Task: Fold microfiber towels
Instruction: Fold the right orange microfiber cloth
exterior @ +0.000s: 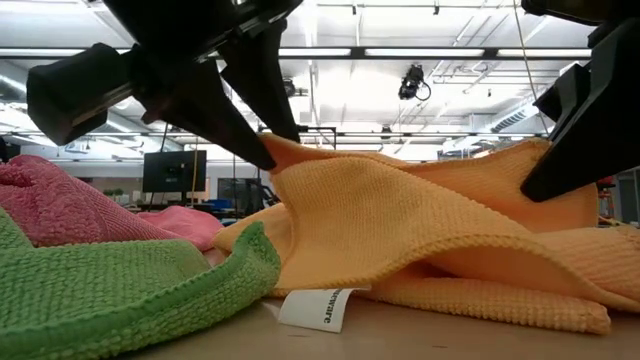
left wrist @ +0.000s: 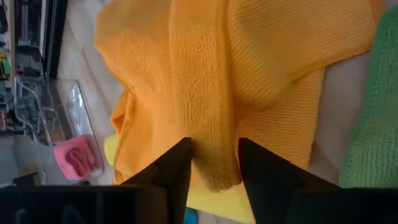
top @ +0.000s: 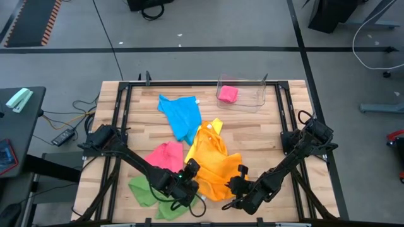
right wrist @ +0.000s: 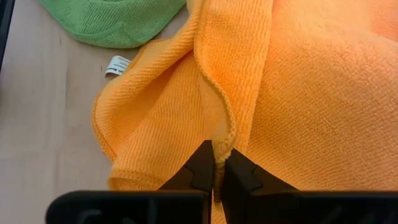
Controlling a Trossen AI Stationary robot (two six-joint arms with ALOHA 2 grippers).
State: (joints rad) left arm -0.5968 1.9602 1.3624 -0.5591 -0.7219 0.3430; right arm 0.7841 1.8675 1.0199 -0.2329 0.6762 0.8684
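At the table's [top: 265,135] near edge, the soft, limp orange towel [top: 214,165] bunches; right gripper [right wrist: 217,171] pinches its hem, left gripper's [left wrist: 213,163] jaws straddle a fold, part-open.

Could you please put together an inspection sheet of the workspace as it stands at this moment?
Surface: wooden table in a black frame, bare at the edges.
Job's things: orange towel rumpled at front centre over a yellow towel; blue towel behind; pink towel and green towel front left; another pink towel in the clear plastic bin.
Clutter: nothing seen.
Grippers: left gripper part open astride an orange fold; right gripper shut on the orange towel's edge.
Cables: cables on the floor to the left.
Surroundings: grey floor, dark side table at left.
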